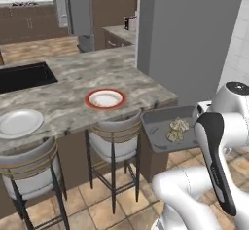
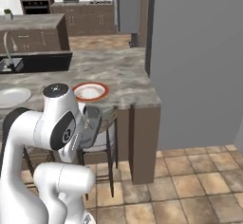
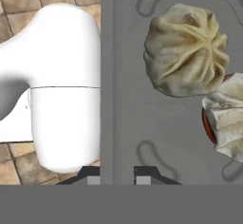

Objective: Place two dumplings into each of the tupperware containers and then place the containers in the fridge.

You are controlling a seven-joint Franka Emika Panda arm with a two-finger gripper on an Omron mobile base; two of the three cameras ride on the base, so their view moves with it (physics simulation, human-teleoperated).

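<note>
A dark-grey tupperware container [image 1: 158, 126] hangs in the air just off the counter's near corner, with two beige dumplings [image 1: 179, 124] [image 1: 174, 136] lying in it. In the hand view my gripper [image 3: 117, 174] is shut on the container's rim [image 3: 107, 76], one fingertip on each side of the wall. Both dumplings [image 3: 186, 50] [image 3: 227, 118] rest on the tray floor to the right of the grip. From the right base view the container [image 2: 93, 117] shows edge-on beside my forearm. A wall [image 1: 194, 34] [image 2: 199, 61] rises as a tall grey block just past the counter's end, its side facing me.
A red-rimmed plate [image 1: 106, 98] and a white plate [image 1: 19, 122] lie on the marble counter [image 1: 73, 78]. Two stools [image 1: 114, 141] [image 1: 29, 170] stand under its edge, one right below the held container. A dark sink [image 1: 24, 75] sits at the left. Tiled floor [image 2: 199, 180] lies open before the grey wall.
</note>
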